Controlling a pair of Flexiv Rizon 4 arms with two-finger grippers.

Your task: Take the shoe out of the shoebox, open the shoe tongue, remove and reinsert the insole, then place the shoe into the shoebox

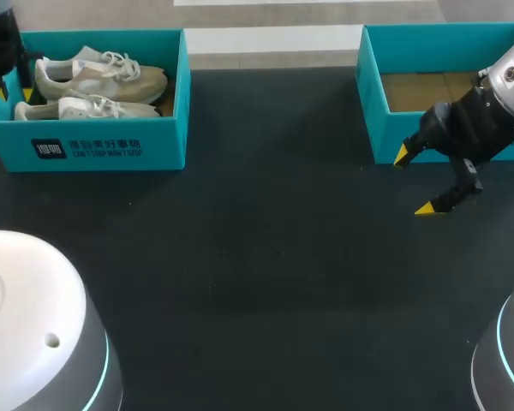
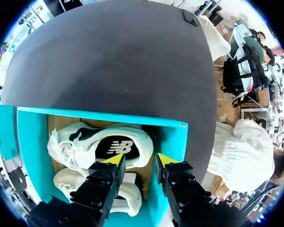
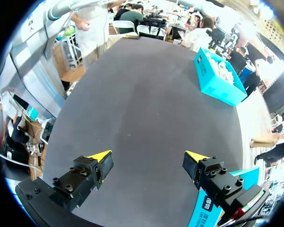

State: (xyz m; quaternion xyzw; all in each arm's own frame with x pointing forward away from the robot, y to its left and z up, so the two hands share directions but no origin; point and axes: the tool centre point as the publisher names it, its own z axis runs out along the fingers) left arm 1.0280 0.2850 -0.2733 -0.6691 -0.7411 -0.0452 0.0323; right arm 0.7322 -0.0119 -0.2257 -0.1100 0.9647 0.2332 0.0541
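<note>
Sitting on the dark table (image 1: 265,265), the shoebox (image 1: 167,128) holds shoes (image 1: 98,81).

Wide table (image 1: 265,240) lies between shoebox (image 1: 163,145) and second box (image 1: 373,103) — walls ring the shoes (image 1: 98,81), top open

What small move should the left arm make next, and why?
Probably lower the left end effector into the shoebox, toward the shoe with the dark insole. It hangs open above that shoe; both shoes lie inside; the right end effector is far away.
</note>
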